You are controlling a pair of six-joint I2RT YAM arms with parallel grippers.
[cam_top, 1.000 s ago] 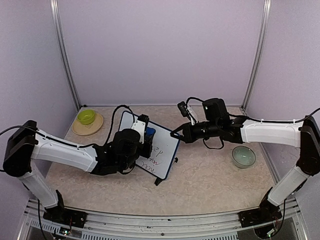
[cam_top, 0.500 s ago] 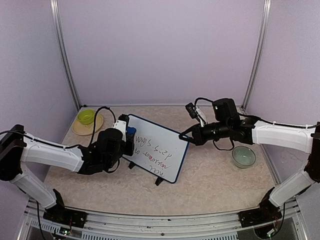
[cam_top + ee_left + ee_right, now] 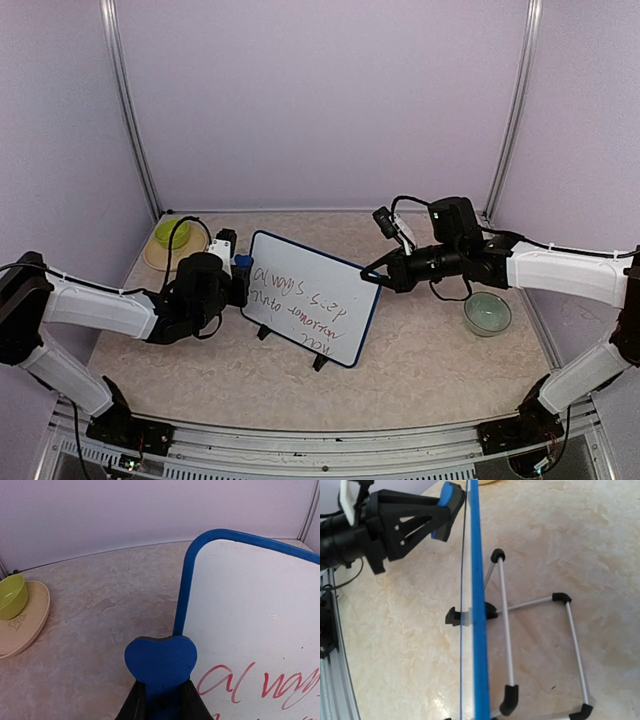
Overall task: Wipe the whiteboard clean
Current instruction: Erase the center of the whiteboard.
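The upright whiteboard (image 3: 300, 310) blocks the middle; open table (image 3: 420, 370) lies in front, a bowl (image 3: 487, 313) at right.

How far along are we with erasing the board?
Set up: the left gripper is shut on the blue eraser beside the whiteboard's left edge. The right gripper pinches its right edge, apparently steadying it. In hand: the eraser sits at the edge, not on the writing. Left: nearly everything, since lines of red writing run across the board with no visible smears.

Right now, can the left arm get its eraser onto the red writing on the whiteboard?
Probably yes: the left gripper, shut on the blue eraser, sits at the whiteboard's left edge, right beside the red writing, with nothing between.
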